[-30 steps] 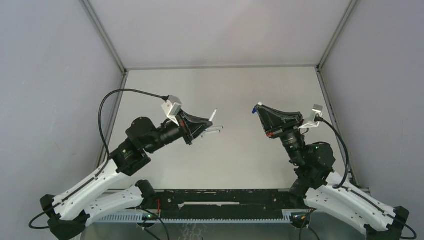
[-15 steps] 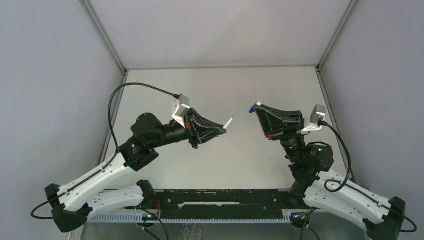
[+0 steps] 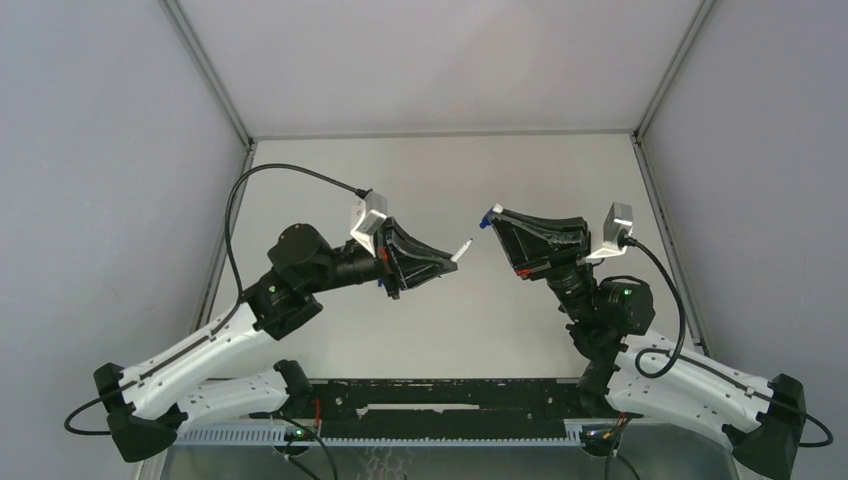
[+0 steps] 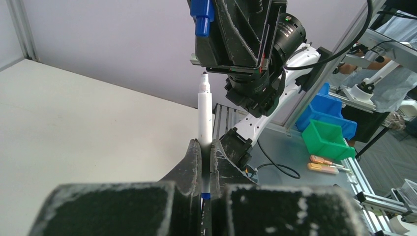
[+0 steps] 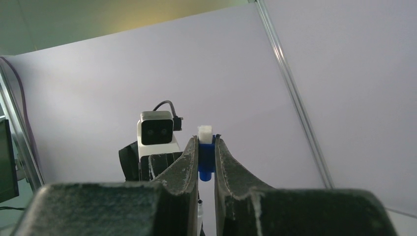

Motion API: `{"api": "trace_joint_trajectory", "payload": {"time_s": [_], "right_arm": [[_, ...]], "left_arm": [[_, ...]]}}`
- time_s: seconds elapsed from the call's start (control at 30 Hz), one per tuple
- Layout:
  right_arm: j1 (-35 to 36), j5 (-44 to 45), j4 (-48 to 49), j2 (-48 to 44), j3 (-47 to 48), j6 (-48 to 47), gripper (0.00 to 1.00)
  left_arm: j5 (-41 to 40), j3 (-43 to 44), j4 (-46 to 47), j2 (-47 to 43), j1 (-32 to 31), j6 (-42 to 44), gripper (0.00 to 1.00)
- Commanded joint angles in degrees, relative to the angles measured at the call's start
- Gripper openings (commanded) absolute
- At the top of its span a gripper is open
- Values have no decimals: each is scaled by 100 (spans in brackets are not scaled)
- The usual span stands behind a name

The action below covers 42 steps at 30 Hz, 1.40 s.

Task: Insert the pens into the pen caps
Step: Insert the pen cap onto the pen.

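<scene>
Left end effector (image 3: 452, 256): closed tight on a pen, just right of centre in the overhead view, held up off the tabletop (image 3: 440, 170).
Pen (image 4: 204, 115): white, gripped near its rear end, where a blue band shows low between the fingers. The shaft stands up through the middle of the left wrist view, its dark tip bare and aimed at the other arm.
Right end effector (image 3: 492, 218): jaws a narrow way apart, clamped on a cap, just right of centre in the overhead view.
Cap (image 5: 206, 160): blue, pinched between the fingertips in the middle of the right wrist view, with a white piece showing at its far end.
Pen and cap: near each other but apart. In the overhead view the cap sits up and to the right of the pen tip.
</scene>
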Motion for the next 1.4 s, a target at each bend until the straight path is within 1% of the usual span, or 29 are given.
{"api": "trace_joint_trajectory", "payload": {"time_s": [0.0, 0.9, 1.37], "right_arm": [[90, -158, 257, 80, 263, -46, 0], [241, -333, 214, 140, 256, -64, 0], [254, -274, 338, 188, 262, -23, 0]], "left_arm": [[113, 341, 197, 16, -25, 31, 0], [-289, 231, 180, -187, -25, 51, 0], [-37, 308, 177, -69, -25, 21, 0]]}}
